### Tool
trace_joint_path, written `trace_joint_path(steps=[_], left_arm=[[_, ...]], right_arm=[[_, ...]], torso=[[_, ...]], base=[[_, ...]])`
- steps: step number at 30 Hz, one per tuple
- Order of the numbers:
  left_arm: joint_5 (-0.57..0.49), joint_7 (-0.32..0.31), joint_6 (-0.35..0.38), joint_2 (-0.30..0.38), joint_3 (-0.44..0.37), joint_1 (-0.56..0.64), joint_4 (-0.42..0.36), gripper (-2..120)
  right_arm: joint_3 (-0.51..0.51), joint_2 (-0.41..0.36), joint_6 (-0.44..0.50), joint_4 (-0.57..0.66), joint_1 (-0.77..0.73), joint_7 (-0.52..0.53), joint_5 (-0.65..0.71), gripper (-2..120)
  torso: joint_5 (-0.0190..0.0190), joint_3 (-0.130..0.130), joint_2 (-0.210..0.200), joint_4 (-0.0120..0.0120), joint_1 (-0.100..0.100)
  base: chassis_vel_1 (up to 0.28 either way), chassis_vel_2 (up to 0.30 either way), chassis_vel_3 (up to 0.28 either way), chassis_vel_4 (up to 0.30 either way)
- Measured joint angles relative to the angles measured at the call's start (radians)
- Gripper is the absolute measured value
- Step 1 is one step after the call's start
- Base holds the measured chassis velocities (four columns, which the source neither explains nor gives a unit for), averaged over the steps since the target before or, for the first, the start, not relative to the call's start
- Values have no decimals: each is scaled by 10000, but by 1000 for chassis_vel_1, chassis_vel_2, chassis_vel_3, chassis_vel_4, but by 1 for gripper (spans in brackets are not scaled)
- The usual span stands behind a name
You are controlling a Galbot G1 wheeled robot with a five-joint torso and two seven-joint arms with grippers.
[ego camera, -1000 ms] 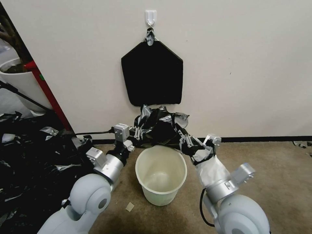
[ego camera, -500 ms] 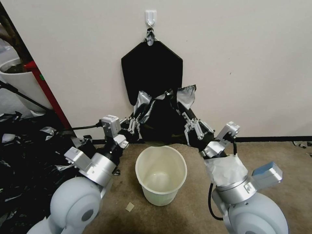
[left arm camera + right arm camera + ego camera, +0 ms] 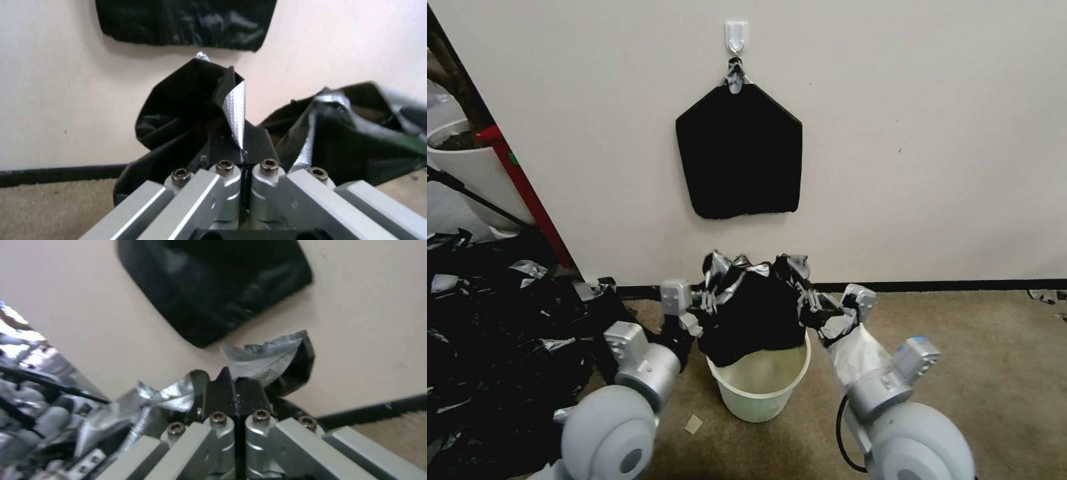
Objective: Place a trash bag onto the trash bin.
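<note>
Plastic, black and shiny, hangs between two grippers over the trash bin (image 3: 758, 383). This is the trash bag (image 3: 752, 313). It droops down over the back part of the bin's open top, and its lower edge sticks out past the rim on the left. The front part of the bin is open, and you can see its cream inside.

The left gripper (image 3: 708, 301) is just beside the bin on the left. Its fingers are pressed together on the bag's left edge. In the left wrist view the left gripper (image 3: 242, 150) pinches a thin grey strip of the bag.

The right gripper (image 3: 804, 301) is just beside the bin on the right. It is clamped on the bag's right edge. In the right wrist view the right gripper (image 3: 236, 391) has its dark tips together on a crinkled grey bit of bag.

A flat black stack of bags (image 3: 739, 152) hangs on a white hook (image 3: 736, 35) on the wall. A big heap of black plastic (image 3: 490, 333) lies on the floor to the left. A white plant pot (image 3: 464, 167) stands behind it.
</note>
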Motion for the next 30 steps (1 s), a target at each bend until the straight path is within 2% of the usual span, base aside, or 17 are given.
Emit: trace_joint_path(steps=[5, 7, 11, 14, 15, 18, 19, 21, 22, 24, 25, 29, 30], left_arm=[[412, 83, -198, -111, 453, -23, 672, 0], [749, 163, -386, -159, 793, 51, 1110, 0], [1239, 183, -624, -167, 1207, 221, 1511, 0], [2021, 174, -1247, -171, 1604, 432, 2025, 0], [2021, 174, -1247, -171, 1604, 432, 2025, 0], [3546, 96, -2504, -211, 1869, 784, 2384, 0], [3546, 96, -2504, -211, 1869, 784, 2384, 0], [4332, -240, -2845, -92, 1978, 1123, 2325, 0], [4332, -240, -2845, -92, 1978, 1123, 2325, 0], [4567, -778, -2661, 372, 2091, 1383, 1886, 0], [4567, -778, -2661, 372, 2091, 1383, 1886, 0], [3739, -1725, -1517, 1421, 2395, 1473, 901, 0], [3739, -1725, -1517, 1421, 2395, 1473, 901, 0]], right_arm=[[-87, -18, 275, -616, -59, 226, -386, 0], [-169, 8, 487, -967, -113, 618, -606, 0], [-248, -38, 708, -1246, -344, 1075, -1017, 0], [-716, -172, 957, -1485, -773, 1654, -1736, 0], [-716, -172, 957, -1485, -773, 1654, -1736, 0], [-1292, -213, 1181, -1752, -1164, 2390, -2502, 0], [-1292, -213, 1181, -1752, -1164, 2390, -2502, 0], [-1533, -252, 1182, -1667, -1390, 3099, -2616, 0], [-1533, -252, 1182, -1667, -1390, 3099, -2616, 0], [-1584, -397, 1008, -1339, -1521, 3817, -2621, 0], [-1584, -397, 1008, -1339, -1521, 3817, -2621, 0], [-1736, -883, 181, -821, -1691, 4559, -2506, 0], [-1736, -883, 181, -821, -1691, 4559, -2506, 0]], torso=[[-1, 0, 0, -1, 0], [-1, 0, 0, -1, 0], [0, 0, 0, 0, 0], [-1, 0, 0, -1, 0], [-1, 0, 0, -1, 0], [-1, 0, 0, -1, 0], [-1, 0, 0, -1, 0], [-1, 0, -1, 0, 0], [-1, 0, -1, 0, 0], [-1, 0, 0, 0, 1], [-1, 0, 0, 0, 1], [-1, -1, 0, 0, 0], [-1, -1, 0, 0, 0]], base=[[0, 0, 0, 0], [0, 0, 0, 0], [0, 0, 0, 0], [0, 0, 0, 0], [0, 0, 0, 0], [0, 0, 0, 0], [0, 0, 0, 0], [0, 0, 0, 0], [0, 0, 0, 0], [0, 0, 0, 0], [0, 0, 0, 0], [0, 0, 0, 0], [0, 0, 0, 0]])
